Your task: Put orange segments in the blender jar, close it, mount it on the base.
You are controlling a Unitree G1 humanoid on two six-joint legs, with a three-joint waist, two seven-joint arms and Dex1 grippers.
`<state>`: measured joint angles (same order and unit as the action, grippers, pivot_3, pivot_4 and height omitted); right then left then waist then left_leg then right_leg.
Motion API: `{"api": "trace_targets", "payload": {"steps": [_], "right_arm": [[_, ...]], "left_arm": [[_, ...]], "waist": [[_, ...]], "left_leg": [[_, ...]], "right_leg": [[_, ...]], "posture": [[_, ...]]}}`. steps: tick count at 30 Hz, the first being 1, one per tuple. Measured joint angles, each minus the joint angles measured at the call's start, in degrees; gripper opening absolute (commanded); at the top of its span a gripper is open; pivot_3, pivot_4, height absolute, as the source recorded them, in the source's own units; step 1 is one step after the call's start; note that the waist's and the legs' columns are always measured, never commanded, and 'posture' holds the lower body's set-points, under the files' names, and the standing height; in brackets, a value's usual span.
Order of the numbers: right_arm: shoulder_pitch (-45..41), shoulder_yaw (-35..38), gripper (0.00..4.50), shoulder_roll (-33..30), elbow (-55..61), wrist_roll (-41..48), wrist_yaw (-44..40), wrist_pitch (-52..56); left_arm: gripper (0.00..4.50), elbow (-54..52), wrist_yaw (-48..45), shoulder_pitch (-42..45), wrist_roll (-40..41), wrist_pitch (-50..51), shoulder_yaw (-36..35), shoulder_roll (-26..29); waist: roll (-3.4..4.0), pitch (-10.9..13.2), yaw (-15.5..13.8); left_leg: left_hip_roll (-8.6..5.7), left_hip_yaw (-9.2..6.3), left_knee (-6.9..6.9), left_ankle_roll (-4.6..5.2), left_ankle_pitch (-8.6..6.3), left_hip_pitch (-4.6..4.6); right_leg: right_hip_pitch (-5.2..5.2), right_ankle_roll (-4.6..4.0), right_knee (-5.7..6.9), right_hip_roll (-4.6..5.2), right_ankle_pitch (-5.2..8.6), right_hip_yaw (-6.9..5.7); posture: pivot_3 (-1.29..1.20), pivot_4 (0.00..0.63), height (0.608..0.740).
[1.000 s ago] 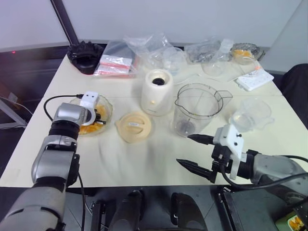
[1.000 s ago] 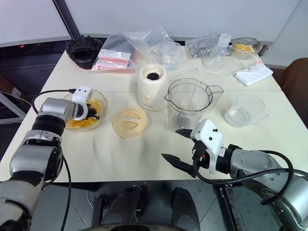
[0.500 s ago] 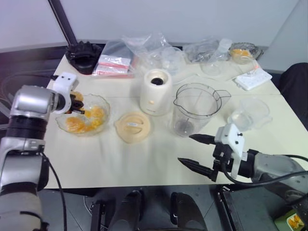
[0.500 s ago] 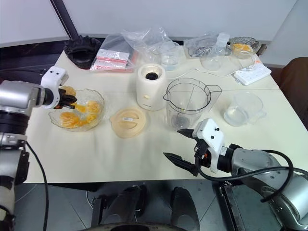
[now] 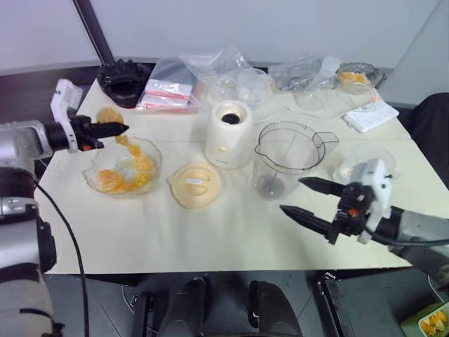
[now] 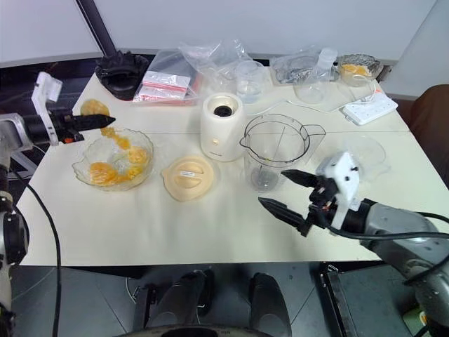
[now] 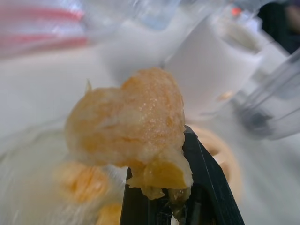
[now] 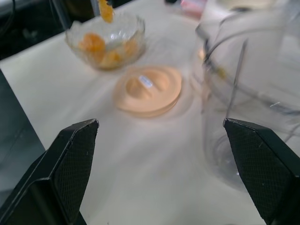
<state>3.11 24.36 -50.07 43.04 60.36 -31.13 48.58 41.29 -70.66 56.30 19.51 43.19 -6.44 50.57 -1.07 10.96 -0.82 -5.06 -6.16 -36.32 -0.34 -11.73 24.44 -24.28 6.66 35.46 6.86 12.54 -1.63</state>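
orange segment [image 7: 131, 126] was pinched in left gripper [image 5: 116, 129], upper left, above glass bowl [image 5: 95, 184]. blender jar [image 5: 289, 161] stood centre right, empty. right gripper [image 5: 309, 198] gaped beside it. advice: carry level, release only over jar mouth.

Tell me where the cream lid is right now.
In the left eye view the cream lid lies flat on the table's near middle, between the glass bowl of orange segments and the blender jar, just front-left of the base.

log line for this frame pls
stage: first segment picked | left gripper: shut on orange segment, above glass bowl | right gripper: open, near blender jar | jar: empty, off base | lid: on table
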Motion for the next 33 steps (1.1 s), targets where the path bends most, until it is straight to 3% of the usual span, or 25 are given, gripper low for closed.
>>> {"api": "trace_targets", "payload": {"steps": [5, 9, 17, 24, 29, 33], "right_arm": [[2.6, 8.5, 4.5, -2.9, 1.0, 5.2, 1.6, 1.7], [4.4, 10.4, 4.5, -3.0, 2.8, 6.3, 3.4, 1.7], [8.4, 15.1, 4.5, -3.3, 4.0, 6.8, 5.1, 1.7], [9.0, 21.2, 4.5, -5.5, 4.1, 9.8, 6.2, 1.7], [10.9, 26.2, 4.5, -6.7, 4.5, 13.7, 8.0, 2.4], [12.2, 26.4, 4.5, -6.9, 6.1, 15.8, 10.3, 2.3]], "left_arm": [[0.06, 3.9, -8.0, 9.5, -1.8, -2.9, 4.4, -0.4], [0.06, 7.4, -12.1, 18.7, -3.6, -6.4, 6.8, -2.8], [0.06, 11.7, -17.6, 31.9, -4.8, -8.8, 9.1, -15.7], [0.06, 11.5, -18.2, 32.7, -4.8, -9.4, 10.6, -28.1], [0.06, 14.6, -13.7, 31.6, -8.0, -16.4, 13.2, -37.5], [0.06, 18.5, -11.9, 29.9, -11.5, -21.8, 16.5, -41.9]], "waist": [[-0.06, 0.0, -0.2], [-0.06, 0.0, 0.0], [-0.09, 0.0, 0.0], [-0.05, 0.1, 0.3], [-0.04, 0.0, -0.6], [-0.04, 0.1, -0.6]], "left_leg": [[0.0, -0.02, -0.04, 0.01, 0.0, 0.04], [0.0, 0.06, -0.05, 0.02, 0.01, 0.02], [0.0, 0.1, -0.24, 0.13, -0.05, 0.09], [0.05, 0.12, -0.43, 0.17, -0.08, 0.09], [0.03, 0.09, -0.68, 0.29, -0.15, 0.09], [0.02, 0.17, -0.74, 0.34, -0.18, 0.14]], "right_leg": [[0.02, 0.0, 0.0, -0.02, 0.0, -0.03], [0.02, 0.01, 0.0, 0.0, 0.0, -0.01], [0.09, 0.04, 0.01, -0.01, 0.0, -0.03], [0.11, 0.05, 0.14, -0.03, 0.0, -0.02], [0.28, 0.08, 0.11, -0.02, -0.01, -0.06], [0.29, 0.15, -0.01, 0.0, -0.07, 0.0]], "posture": [[0.0, 0.15, 0.74], [0.0, 0.15, 0.74], [0.0, 0.15, 0.74], [0.0, 0.15, 0.74], [0.0, 0.15, 0.74], [0.0, 0.15, 0.74]]}}
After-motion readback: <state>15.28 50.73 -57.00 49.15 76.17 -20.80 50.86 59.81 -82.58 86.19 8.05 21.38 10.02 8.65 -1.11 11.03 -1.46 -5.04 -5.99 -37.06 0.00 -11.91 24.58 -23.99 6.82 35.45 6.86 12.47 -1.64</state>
